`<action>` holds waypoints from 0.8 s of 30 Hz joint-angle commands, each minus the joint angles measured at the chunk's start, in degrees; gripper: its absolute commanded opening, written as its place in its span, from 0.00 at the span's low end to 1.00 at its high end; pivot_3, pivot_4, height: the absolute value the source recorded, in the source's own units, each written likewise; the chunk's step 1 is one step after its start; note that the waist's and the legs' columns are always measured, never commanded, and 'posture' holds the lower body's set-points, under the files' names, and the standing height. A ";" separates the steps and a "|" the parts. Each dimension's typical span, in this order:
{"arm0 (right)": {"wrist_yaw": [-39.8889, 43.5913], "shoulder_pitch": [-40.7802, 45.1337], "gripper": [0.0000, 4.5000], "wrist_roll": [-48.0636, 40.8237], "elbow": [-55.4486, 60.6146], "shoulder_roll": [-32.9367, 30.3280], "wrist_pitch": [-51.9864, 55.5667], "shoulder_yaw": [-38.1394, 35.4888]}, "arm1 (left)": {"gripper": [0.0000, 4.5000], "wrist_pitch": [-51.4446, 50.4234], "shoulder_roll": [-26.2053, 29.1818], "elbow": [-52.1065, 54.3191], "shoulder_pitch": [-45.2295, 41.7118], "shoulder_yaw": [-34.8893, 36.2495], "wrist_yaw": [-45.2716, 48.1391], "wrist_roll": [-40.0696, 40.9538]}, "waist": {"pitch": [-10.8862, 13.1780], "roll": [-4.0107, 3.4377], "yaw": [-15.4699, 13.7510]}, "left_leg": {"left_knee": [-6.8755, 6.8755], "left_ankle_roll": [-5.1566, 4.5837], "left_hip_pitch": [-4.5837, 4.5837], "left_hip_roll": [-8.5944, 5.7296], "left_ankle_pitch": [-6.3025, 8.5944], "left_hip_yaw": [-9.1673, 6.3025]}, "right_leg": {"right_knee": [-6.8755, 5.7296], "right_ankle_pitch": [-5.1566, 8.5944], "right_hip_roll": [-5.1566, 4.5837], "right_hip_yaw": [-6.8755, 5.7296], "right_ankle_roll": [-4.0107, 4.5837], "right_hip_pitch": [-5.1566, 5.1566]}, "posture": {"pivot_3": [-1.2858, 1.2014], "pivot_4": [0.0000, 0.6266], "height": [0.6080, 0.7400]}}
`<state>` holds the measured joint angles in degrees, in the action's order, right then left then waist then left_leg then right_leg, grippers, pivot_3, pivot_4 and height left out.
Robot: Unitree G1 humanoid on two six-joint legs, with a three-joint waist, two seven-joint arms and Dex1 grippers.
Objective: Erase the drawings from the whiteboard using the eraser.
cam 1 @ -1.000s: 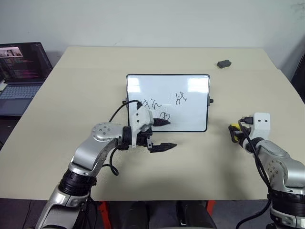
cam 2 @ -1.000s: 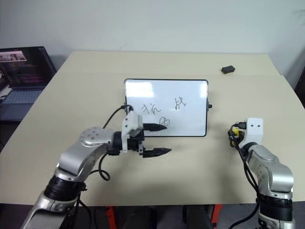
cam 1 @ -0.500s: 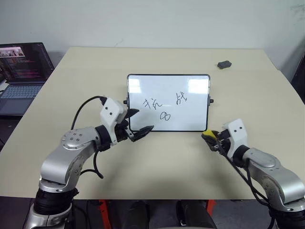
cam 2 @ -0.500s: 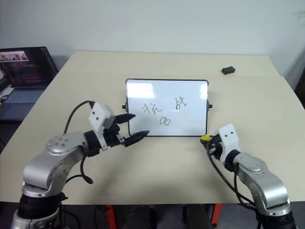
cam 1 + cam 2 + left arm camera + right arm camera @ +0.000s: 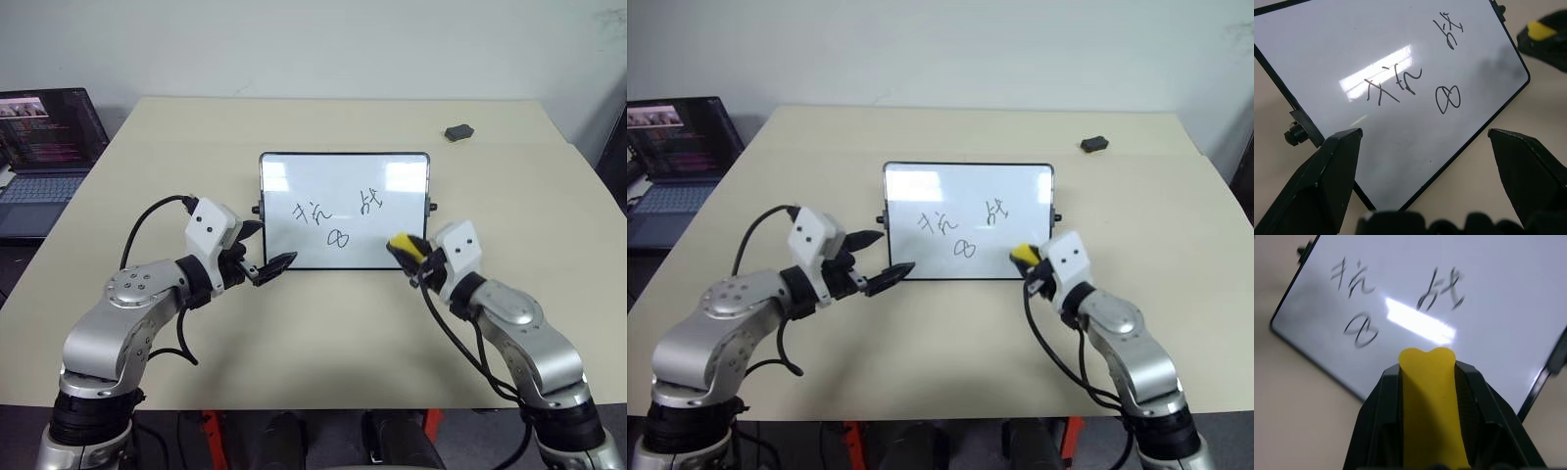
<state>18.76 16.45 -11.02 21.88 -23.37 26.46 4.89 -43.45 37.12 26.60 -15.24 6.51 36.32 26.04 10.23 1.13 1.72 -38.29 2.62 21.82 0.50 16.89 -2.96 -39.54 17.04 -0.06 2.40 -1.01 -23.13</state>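
Whiteboard [image 5: 345, 210] stands mid-table [image 5: 323, 333], black frame, side knobs. Drawings [image 5: 338, 220] intact: one squiggle group toward the robot's left, another toward its right, and a looped figure-eight nearer the bottom edge, between them.

Right gripper [image 5: 404, 251] – jaws pinching the eraser [image 5: 401, 243], yellow block clamped between the two black fingers, its rounded end sticking out past the tips. It sits at the board's lower right corner, over the frame edge; contact with the board surface cannot be told. In the right wrist view the eraser [image 5: 1430, 401] points at the board, with the marks beyond it.

Left gripper [image 5: 266, 249] – jaws spread wide, holding nothing. It is at the board's lower left corner, one finger over the white surface, the other over the bottom frame. Left wrist view: both fingers wide apart, board and figure-eight between them.

Also: laptop [image 5: 44, 157] off the table's far left, screen lit; dark grey lump [image 5: 459, 130] at the far right of the table, well apart from the board.
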 commanded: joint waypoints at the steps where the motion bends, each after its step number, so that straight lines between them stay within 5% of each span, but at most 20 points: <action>1: -2.44 6.26 0.24 4.53 -5.51 1.26 -8.90 -1.75 | 1.00 0.97 -0.56 0.21 -2.47 -1.24 -0.11 0.08 | 0.00 0.00 0.01 | -0.04 0.00 0.01 -0.01 0.00 0.01 | -0.03 0.00 0.00 0.00 0.00 0.00 | 0.52 0.24 1.00; 13: -2.64 20.37 0.24 10.85 -26.85 5.33 -22.47 -0.15 | 1.00 4.93 -2.52 -6.46 -10.39 -4.92 0.76 -1.73 | 0.00 0.00 0.10 | -0.15 0.00 0.04 0.00 0.00 0.07 | -0.20 -0.01 0.00 0.04 0.02 -0.06 | 0.52 0.24 1.00; 24: -3.13 21.96 0.24 15.65 -44.89 11.39 -33.38 3.22 | 1.00 5.47 -3.02 -7.96 -11.52 -6.57 1.93 -2.15 | -0.01 0.01 0.27 | -0.26 0.00 0.02 0.02 0.00 0.09 | -0.37 -0.01 -0.01 0.08 0.02 -0.10 | 0.52 0.24 1.00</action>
<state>14.93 37.78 3.58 -21.22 -12.26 -5.67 7.24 -39.35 33.62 17.65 -25.58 -0.73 37.76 23.98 10.22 1.14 1.99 -38.62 2.62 21.84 0.52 16.89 -2.87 -39.95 17.02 -0.07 2.48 -0.99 -23.22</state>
